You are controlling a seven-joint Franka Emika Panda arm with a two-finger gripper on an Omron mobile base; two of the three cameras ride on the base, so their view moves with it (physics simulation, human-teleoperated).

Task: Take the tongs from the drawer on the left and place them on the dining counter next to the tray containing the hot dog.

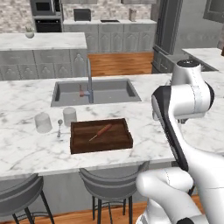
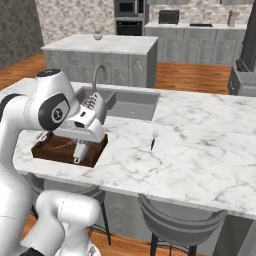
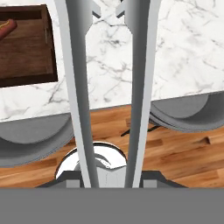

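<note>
Your claw (image 2: 80, 152) is pinching the tongs (image 3: 109, 87), its fingers closed on their joined end while the two long silvery arms run straight away from the hand camera, their tips above the white marble table (image 3: 175, 52). In the right base view the claw hangs at the table's near edge, just over the right end of the dark wooden tray (image 1: 100, 135). The hot dog (image 1: 104, 130) lies slantwise inside the tray, near its middle (in the hand view the tray sits at 10 o'clock from the tongs). In the left base view, two pale cups (image 1: 43, 122) and a small spoon (image 1: 59, 127) stand at 9 o'clock from the tray, and the grey sink (image 1: 109, 91) lies at its 12 o'clock
</note>
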